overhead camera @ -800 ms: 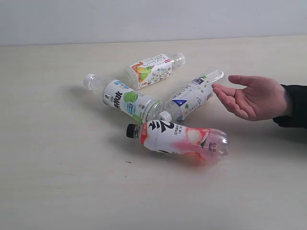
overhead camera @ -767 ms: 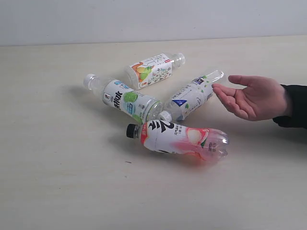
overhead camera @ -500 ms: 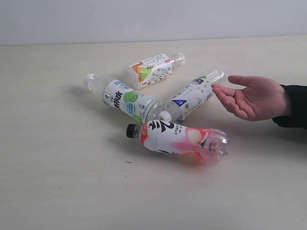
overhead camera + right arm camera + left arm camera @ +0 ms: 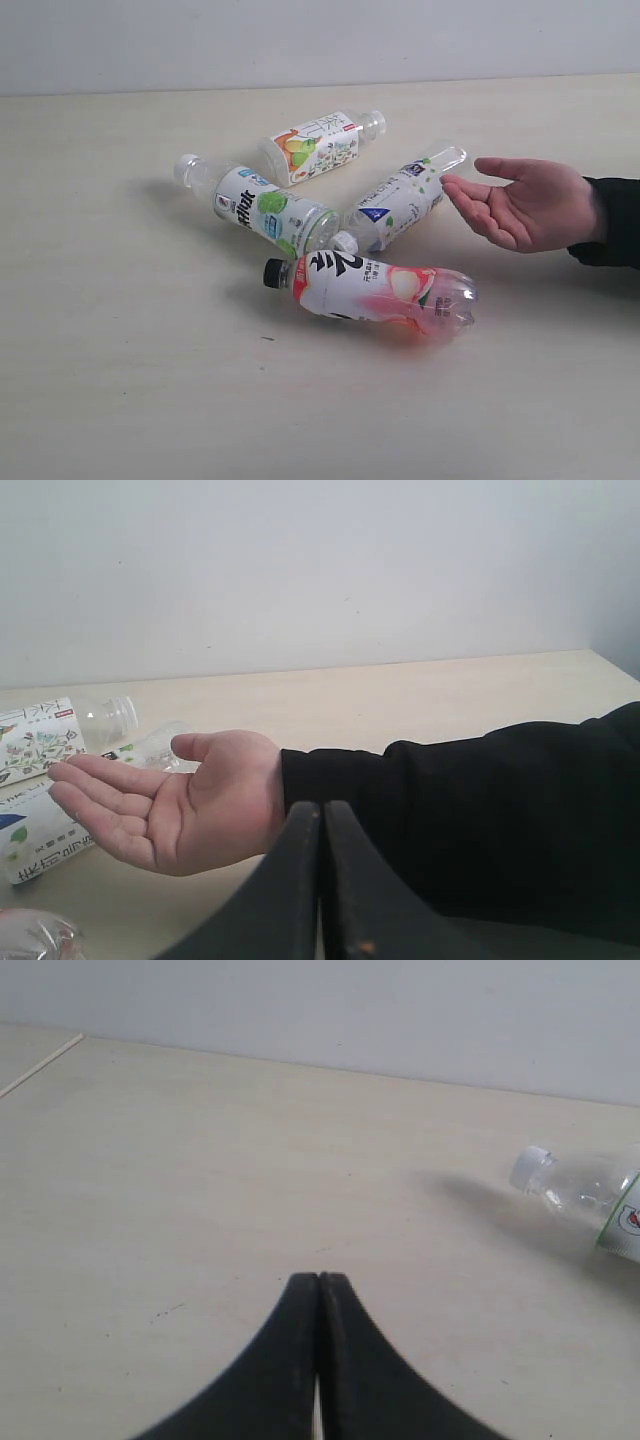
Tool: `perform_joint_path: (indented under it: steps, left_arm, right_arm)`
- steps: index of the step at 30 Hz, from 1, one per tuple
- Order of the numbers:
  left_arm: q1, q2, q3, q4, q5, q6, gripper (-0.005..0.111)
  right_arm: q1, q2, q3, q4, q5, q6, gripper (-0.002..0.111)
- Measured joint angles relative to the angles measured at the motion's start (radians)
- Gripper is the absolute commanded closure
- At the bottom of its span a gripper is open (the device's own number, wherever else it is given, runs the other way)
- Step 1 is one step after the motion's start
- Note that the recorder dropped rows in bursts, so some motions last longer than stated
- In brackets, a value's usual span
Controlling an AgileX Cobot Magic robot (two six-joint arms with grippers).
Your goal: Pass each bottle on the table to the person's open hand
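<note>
Four bottles lie on their sides on the beige table. The pinkish bottle with a black cap is nearest the front. Behind it lie a green-labelled bottle with a white cap, a blue-labelled bottle and a pear-labelled bottle. The person's open hand rests palm up at the right, fingertips by the blue-labelled bottle's base. Neither gripper shows in the exterior view. My left gripper is shut and empty, with the white-capped bottle ahead. My right gripper is shut and empty, close to the hand.
The person's black sleeve fills much of the right wrist view, just beyond my right gripper. A pale wall bounds the table at the back.
</note>
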Motion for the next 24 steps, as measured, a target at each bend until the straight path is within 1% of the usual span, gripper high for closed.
perform_joint_path:
  steps: [3,7,12,19,22,24]
  left_arm:
    - [0.000,0.000,0.000,0.030,-0.020,0.006,0.107]
    - [0.000,0.000,0.003,0.016,-0.169,-0.032,0.107]
    - [0.000,0.000,0.003,-0.003,-0.366,-0.189,0.107]
    - [0.000,0.000,0.003,-0.009,-0.564,-0.413,0.107]
    - [0.000,0.000,0.003,-0.011,-0.717,-0.477,0.107]
    - [0.000,0.000,0.003,-0.011,-0.848,-0.533,0.107]
  right_arm:
    - [0.000,0.000,0.000,0.000,0.000,0.000,0.108]
    - [0.000,0.000,0.000,0.000,0.000,0.000,0.108]
    - [0.000,0.000,0.000,0.000,0.000,0.000,0.108]
    - [0.000,0.000,0.000,0.000,0.000,0.000,0.108]
    - [0.000,0.000,0.000,0.000,0.000,0.000,0.108]
    - [0.000,0.000,0.000,0.000,0.000,0.000,0.108]
